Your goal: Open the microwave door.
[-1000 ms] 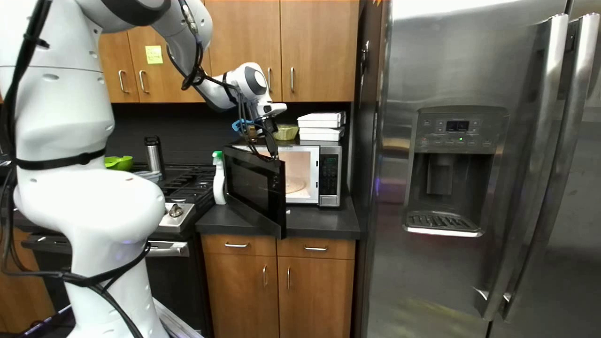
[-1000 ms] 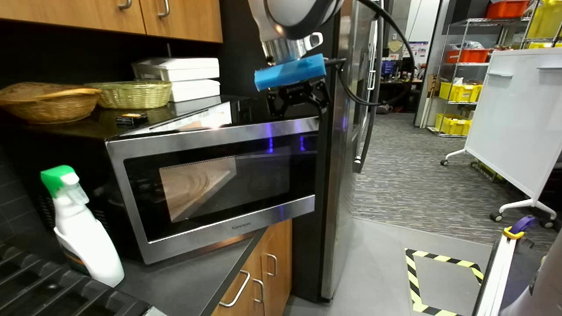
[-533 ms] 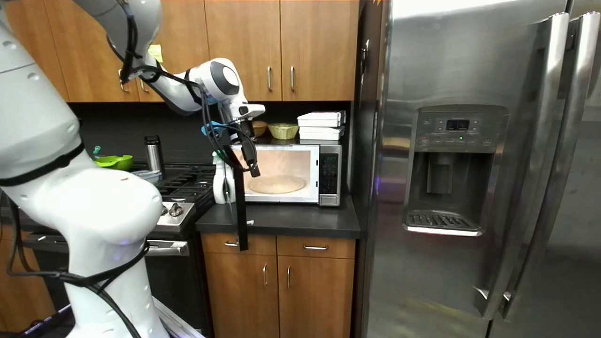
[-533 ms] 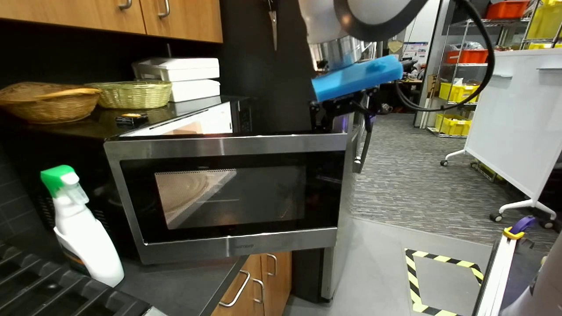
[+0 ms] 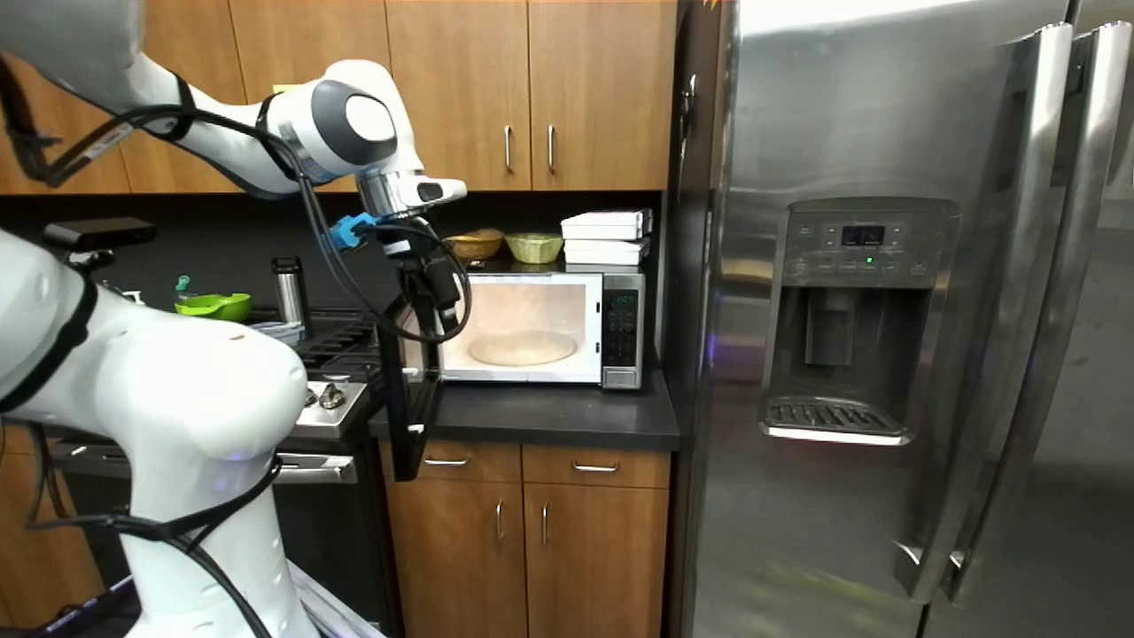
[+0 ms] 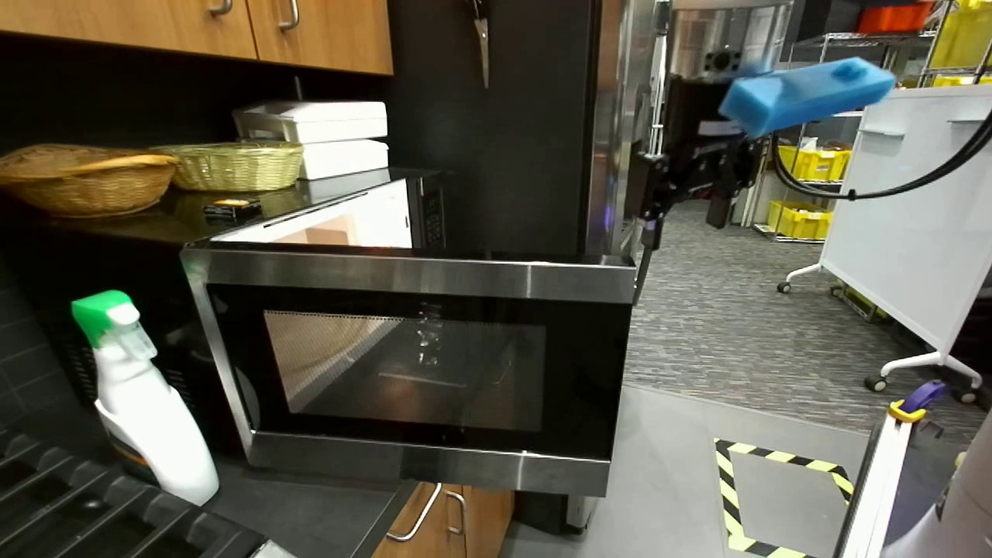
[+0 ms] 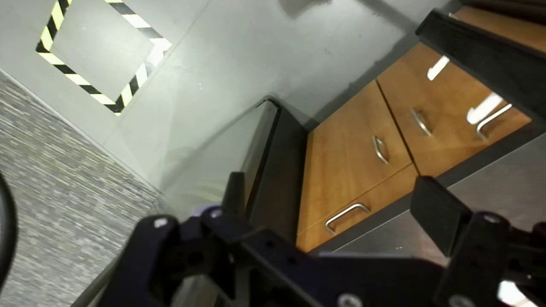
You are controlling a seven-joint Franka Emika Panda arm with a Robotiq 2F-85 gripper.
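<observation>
Nearly all of your task looks done: the microwave door (image 6: 422,372) stands wide open, jutting from the nine o'clock side of the microwave (image 5: 623,346) as you face it, and the lit cavity (image 5: 532,310) lies exposed. Your end effector (image 7: 330,187) holds nothing, its fingers (image 7: 437,209) spread wide in the wrist view; in an exterior view it hangs at two o'clock from the door's middle, near the free edge (image 6: 617,372), though I can't tell whether they touch. Below the microwave, at six o'clock, runs the bench (image 5: 567,415). What's left for you, I'd judge, is at most a small nudge wider, then backing clear.
</observation>
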